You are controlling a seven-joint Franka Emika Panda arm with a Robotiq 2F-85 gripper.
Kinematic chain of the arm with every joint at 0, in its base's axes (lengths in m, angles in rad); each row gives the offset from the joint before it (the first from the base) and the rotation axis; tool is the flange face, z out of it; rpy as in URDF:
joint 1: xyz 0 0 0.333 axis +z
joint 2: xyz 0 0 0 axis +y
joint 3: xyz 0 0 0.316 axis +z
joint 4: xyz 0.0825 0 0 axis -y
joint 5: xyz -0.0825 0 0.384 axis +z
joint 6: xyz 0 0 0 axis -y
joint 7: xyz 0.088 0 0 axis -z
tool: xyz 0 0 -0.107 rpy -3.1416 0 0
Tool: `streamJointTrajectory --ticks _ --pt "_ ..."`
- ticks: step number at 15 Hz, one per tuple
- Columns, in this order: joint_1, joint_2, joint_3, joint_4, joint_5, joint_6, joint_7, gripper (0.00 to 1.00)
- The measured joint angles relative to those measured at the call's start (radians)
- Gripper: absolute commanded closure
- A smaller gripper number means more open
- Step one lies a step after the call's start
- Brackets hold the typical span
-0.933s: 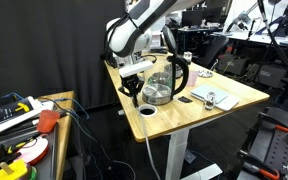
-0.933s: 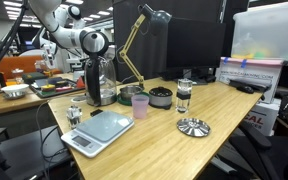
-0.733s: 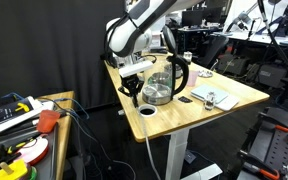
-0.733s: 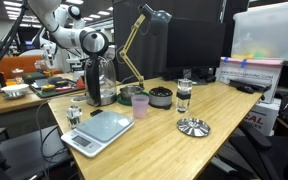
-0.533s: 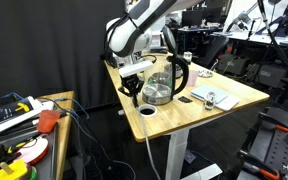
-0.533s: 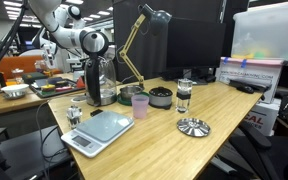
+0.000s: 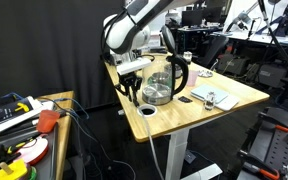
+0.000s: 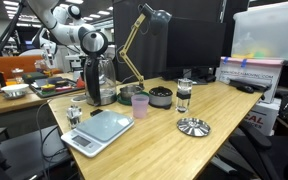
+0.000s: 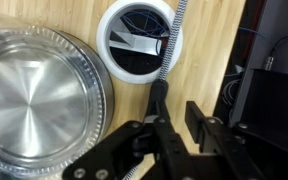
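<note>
Two fingers (image 9: 157, 103) stand slightly apart beside the glass kettle (image 7: 160, 86) with its shiny, ringed steel base (image 9: 34, 95).

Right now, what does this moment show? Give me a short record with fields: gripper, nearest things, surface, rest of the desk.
gripper: Robotiq gripper, low over the desk corner, jaws slightly apart with wood showing between them
nearest: grey ribbed cable, running across the top of the grommet hole to one finger; contact unclear
beside it: glass kettle with steel base
surface: wooden desk
elsewhere on desk: scale, pink cup, desk lamp
</note>
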Motion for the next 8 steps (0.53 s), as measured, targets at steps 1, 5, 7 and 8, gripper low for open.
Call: streamJointTrajectory --ticks 1,5,7,8 --pt "0.004 -0.010 0.000 0.003 0.001 -0.005 0.002 0.41" --pt "0.007 0.012 -0.002 -0.003 -0.006 0.028 0.002 0.14" --pt "0.010 0.015 -0.002 -0.003 -0.011 0.053 0.002 0.02" --pt "0.013 0.014 -0.002 -0.003 -0.012 0.067 0.002 0.00"
